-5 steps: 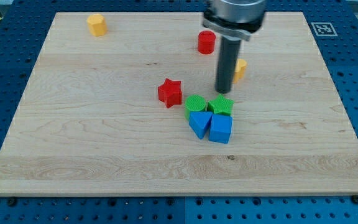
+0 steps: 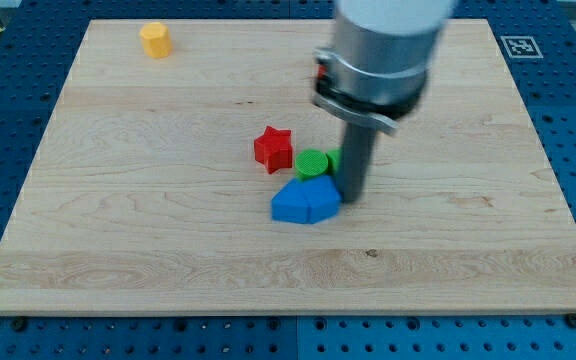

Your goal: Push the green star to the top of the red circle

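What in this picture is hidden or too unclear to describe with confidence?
- Green star: camera view, only a green sliver shows left of the rod; shape not readable.
- Red circle: camera view, almost wholly behind the arm's grey body; a red edge shows.
- Blue blocks: camera view, they merge into one mass; shapes and count unclear.
- My tip: camera view, its end sits against the blue blocks; exact contact unclear.

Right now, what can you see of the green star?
Little of the green star shows: only a green sliver at the left edge of my rod, which hides the rest, so its shape cannot be made out. It lies on the wooden board, beside the green round block, above the blue blocks. My tip sits just below it; contact is unclear.
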Controlling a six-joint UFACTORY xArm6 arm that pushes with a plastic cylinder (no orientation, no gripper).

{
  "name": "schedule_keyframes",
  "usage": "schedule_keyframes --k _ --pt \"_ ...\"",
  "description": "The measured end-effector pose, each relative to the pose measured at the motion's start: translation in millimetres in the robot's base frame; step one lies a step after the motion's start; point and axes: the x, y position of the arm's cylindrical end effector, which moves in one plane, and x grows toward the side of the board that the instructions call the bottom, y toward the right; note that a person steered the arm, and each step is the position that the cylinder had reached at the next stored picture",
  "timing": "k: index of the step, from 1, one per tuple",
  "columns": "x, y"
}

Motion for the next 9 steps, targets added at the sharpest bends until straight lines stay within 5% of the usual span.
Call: schedule_keyframes --k 1,4,9 --pt "-49 -32" --pt "-19 20" --pt "-59 99"
